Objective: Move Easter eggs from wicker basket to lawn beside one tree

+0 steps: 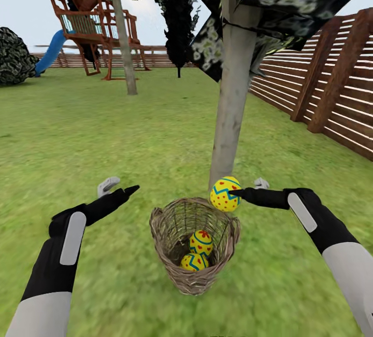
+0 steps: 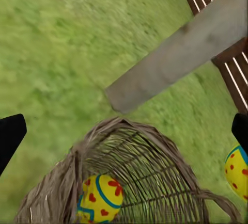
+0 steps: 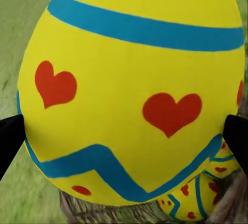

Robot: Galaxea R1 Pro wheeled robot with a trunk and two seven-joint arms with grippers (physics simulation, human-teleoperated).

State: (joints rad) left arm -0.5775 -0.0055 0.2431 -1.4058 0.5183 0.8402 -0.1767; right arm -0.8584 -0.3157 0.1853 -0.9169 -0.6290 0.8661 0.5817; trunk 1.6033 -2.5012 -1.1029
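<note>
The wicker basket (image 1: 171,233) stands on the lawn (image 1: 103,135) just in front of a pale tree (image 1: 233,93). Two Easter eggs (image 1: 201,242) (image 1: 194,262) lie inside it. A third egg (image 1: 224,194), yellow with blue bands and red hearts, hangs above the basket's far right rim with my right gripper (image 1: 242,187) shut on it. In the right wrist view this egg (image 3: 134,79) sits between the fingertips (image 3: 10,139), above another egg (image 3: 201,198). My left gripper (image 1: 123,186) hovers open left of the basket. The left wrist view looks down on the basket (image 2: 144,152) and an egg (image 2: 101,198).
A brown slat fence (image 1: 331,83) runs along the right, across some lawn from the tree. A second pale trunk (image 1: 123,36), a wooden playset with a blue slide (image 1: 88,26) and a dark bush (image 1: 13,57) stand farther back. Open grass lies to the left.
</note>
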